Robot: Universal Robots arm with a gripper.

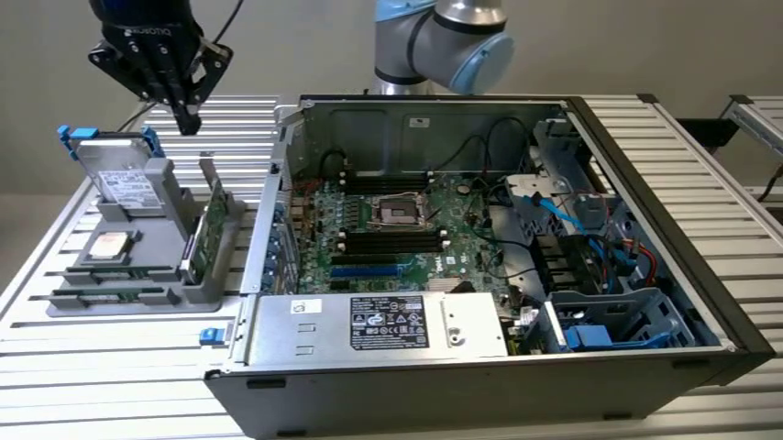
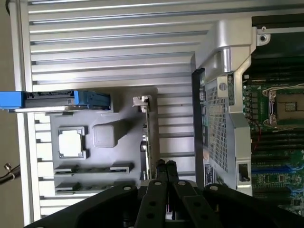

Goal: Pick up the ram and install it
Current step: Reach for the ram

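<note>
The ram (image 1: 108, 296) stands on its long edge in a front slot of the grey holder (image 1: 211, 291), at the exterior view's left of the open computer case (image 1: 716, 302). In the same holder are a silver processor chip (image 1: 110, 244), an upright expansion card (image 1: 212, 220) and a blue-handled drive (image 1: 123, 179). The gripper (image 1: 187, 124) hangs above the holder, well clear of the ram, its fingers (image 2: 161, 167) pressed together on nothing.

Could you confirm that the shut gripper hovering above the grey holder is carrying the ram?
Not quite: the shut gripper hovering above the grey holder carries nothing; the ram stands in the holder, as the exterior view shows.
</note>
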